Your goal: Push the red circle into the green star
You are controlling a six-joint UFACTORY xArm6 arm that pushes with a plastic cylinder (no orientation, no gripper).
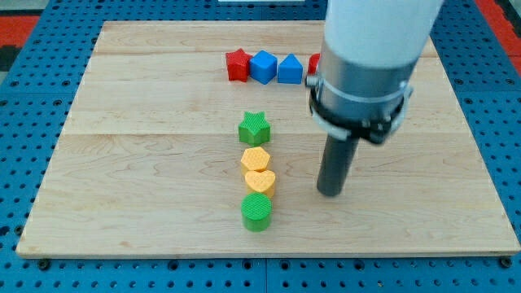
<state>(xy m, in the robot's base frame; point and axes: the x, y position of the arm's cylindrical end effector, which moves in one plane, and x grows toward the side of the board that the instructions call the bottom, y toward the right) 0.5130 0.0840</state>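
The green star (254, 128) lies near the middle of the wooden board (146, 163). A red block (313, 63), most likely the red circle, shows only as a sliver at the view's top, mostly hidden behind the arm's white body. My tip (330, 193) rests on the board to the right of the yellow blocks, about 90 px right of and below the green star, touching no block.
A red star (237, 64), a blue cube and a blue triangle block (290, 69) form a row at the top. Below the green star stand a yellow hexagon (256, 159), a yellow heart (260, 181) and a green circle (257, 212) in a column.
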